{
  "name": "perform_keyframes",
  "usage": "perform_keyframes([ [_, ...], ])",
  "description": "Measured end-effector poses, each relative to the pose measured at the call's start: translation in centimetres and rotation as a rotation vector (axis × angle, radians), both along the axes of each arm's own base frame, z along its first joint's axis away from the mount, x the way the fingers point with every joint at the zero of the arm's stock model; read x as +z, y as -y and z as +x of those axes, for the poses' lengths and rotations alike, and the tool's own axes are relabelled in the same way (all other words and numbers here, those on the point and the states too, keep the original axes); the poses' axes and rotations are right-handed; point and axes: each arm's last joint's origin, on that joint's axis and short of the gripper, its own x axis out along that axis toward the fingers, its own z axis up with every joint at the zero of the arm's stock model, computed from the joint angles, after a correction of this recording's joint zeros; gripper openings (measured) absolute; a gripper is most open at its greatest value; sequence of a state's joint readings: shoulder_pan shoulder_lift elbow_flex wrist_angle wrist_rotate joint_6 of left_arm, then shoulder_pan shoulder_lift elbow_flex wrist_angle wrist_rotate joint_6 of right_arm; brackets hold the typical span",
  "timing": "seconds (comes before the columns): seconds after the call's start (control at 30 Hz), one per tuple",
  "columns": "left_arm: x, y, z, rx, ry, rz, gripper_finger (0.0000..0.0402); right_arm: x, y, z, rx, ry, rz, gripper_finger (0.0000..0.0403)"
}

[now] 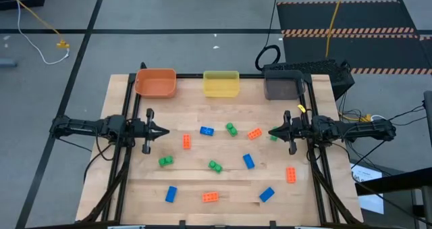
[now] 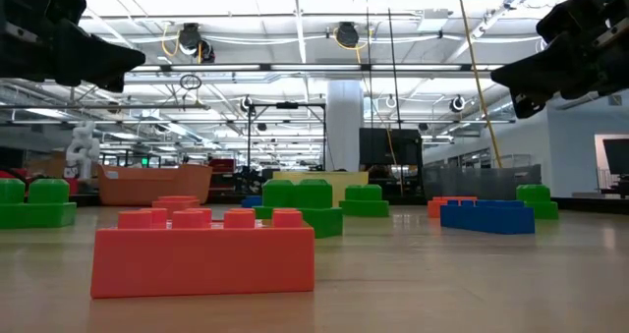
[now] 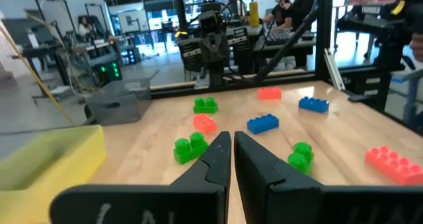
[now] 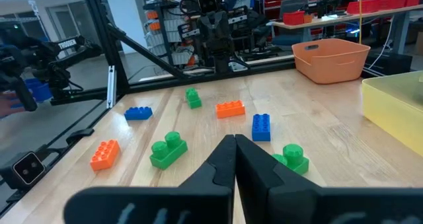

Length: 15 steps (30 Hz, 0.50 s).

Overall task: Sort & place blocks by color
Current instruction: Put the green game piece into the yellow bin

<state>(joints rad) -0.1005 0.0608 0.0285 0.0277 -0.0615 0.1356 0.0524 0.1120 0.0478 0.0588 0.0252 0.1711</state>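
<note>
The left gripper (image 1: 164,130) hovers with fingers pressed together, empty; just ahead of its tip lies an orange studded brick (image 1: 186,142). The glossy plastic blocks (image 1: 230,159) scatter over the pale wood-plank table (image 1: 121,94) between both arms. The right gripper (image 1: 273,131) is likewise closed, a green brick (image 1: 273,138) right beside its tip.

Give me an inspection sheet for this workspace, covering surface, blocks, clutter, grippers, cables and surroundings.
Surface: wooden table, light planks.
Job's things: blocks scattered loose on the table in blue, green and orange; none in a bin.
Bins: orange bin, yellow bin, grey bin along the far edge.
Clutter: nothing seen.
Grippers: left gripper and right gripper above the table's sides, jaws shut, holding nothing.
Cables: yellow cable on the floor.
Surroundings: grey floor, striped mat.
</note>
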Motion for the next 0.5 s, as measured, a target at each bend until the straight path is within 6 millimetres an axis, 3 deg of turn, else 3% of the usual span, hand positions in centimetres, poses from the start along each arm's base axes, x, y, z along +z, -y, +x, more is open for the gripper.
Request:
perform_keyframes([
  [0.27, 0.4, 0.0, 0.0, 0.001, 0.042, -0.023, 0.0024, 0.4, 0.3, 0.0, -0.105, 0.042, -0.001, 0.0],
  [0.5, 2.5, 0.0, -0.3, -0.01, 0.252, -0.123, 0.0024, 0.7, 0.3, 0.0, -0.106, 0.07, 0.002, 0.0],
])
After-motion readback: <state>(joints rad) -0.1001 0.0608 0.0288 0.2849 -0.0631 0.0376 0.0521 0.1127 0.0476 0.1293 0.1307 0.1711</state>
